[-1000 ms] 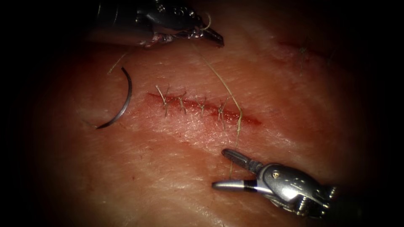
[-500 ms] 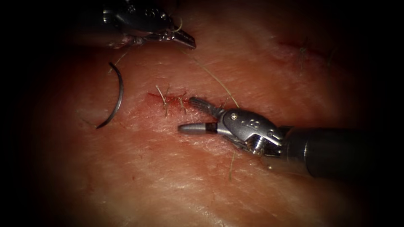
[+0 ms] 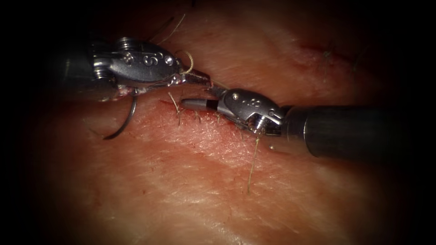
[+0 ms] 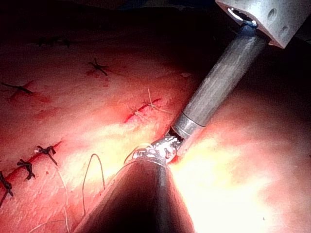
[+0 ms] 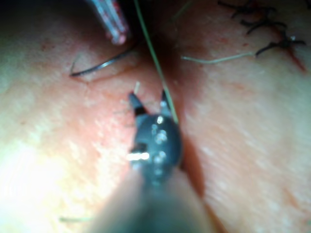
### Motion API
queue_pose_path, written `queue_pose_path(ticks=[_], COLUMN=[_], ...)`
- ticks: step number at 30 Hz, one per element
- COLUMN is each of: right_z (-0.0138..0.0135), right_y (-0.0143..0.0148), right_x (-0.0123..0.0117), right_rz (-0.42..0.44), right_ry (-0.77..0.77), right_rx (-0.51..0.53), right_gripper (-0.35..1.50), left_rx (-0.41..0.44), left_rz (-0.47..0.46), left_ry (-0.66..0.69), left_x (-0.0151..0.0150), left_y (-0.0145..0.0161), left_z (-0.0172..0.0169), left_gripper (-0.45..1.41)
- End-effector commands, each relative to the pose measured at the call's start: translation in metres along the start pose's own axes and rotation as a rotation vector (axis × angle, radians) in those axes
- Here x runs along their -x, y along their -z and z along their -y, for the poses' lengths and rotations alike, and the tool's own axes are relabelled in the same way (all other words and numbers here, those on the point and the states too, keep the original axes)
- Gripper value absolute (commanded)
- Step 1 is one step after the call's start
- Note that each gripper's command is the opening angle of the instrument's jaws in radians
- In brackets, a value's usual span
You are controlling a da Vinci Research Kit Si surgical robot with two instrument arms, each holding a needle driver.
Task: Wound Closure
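Needle (image 3: 123, 122) free on tissue (image 3: 190, 181), left of cut | left tool (image 3: 200, 78) grasping thread (image 3: 252, 163) | right tool (image 3: 200, 97) jaws parted, empty

Left tool (image 3: 202, 79): stamped mark on metal wrist housing, apparently "S". No other legible text.

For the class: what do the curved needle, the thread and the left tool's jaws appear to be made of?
Needle: dark polished metal, probably steel; thin, rigid curve lying free on the tissue left of the cut.
Thread: pale tan fibre, slightly frayed.
Left tool: bright machined metal with glints, shut on the thread.
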Motion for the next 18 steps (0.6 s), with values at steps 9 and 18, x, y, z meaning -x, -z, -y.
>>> queue_pose_path(ticks=[9,18], right_z=[-0.0015,-0.0028], right_y=[0.0024,0.0043], right_x=[-0.0009,-0.0023], right_rz=[-0.110,-0.175], right_ry=[-0.025,-0.048], right_rx=[0.051,0.106], right_gripper=[0.17,0.12], left_rx=[0.010,0.026], left_rz=[-0.046,-0.059], left_ry=[-0.014,-0.033], left_x=[0.0022,0.0038], left_y=[-0.0033,-0.0055], left_z=[-0.0029,-0.0044], left_gripper=[-0.45,-0.45])
